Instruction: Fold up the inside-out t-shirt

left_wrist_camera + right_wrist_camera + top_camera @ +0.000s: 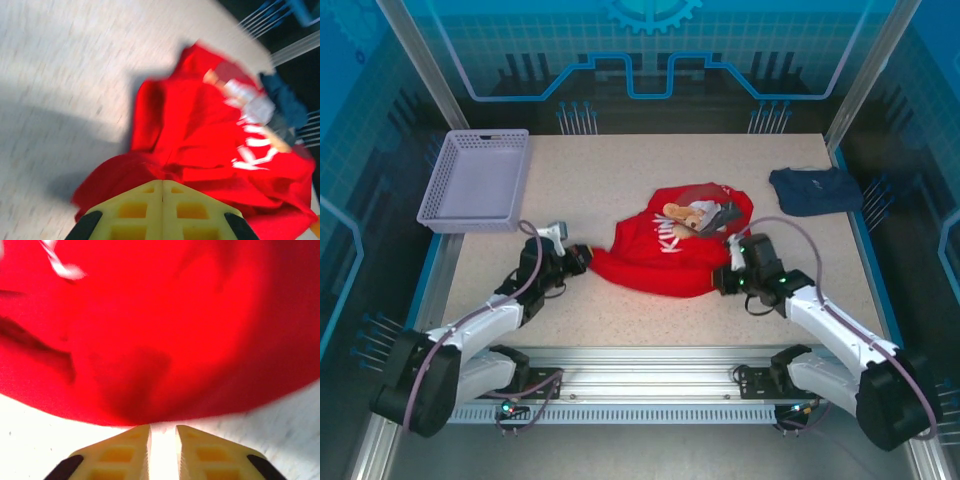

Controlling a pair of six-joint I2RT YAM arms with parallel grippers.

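**Though limp and light, it lifts by hems**

Since the inside-out t-shirt [660, 255] lies crumpled on the table [620, 320], we favour its edges. Our left gripper [162, 181] pinches its left edge; our right gripper [163, 427] hangs slightly parted, empty, beside it.

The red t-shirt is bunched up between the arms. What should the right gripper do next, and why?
Probably ease the right gripper forward and close on the near edge of the inside-out t-shirt. That gripper's jaws stand slightly apart just short of the cloth, while the left gripper is shut on the other end. Crumpled as it lies, it likely needs both ends held to spread.
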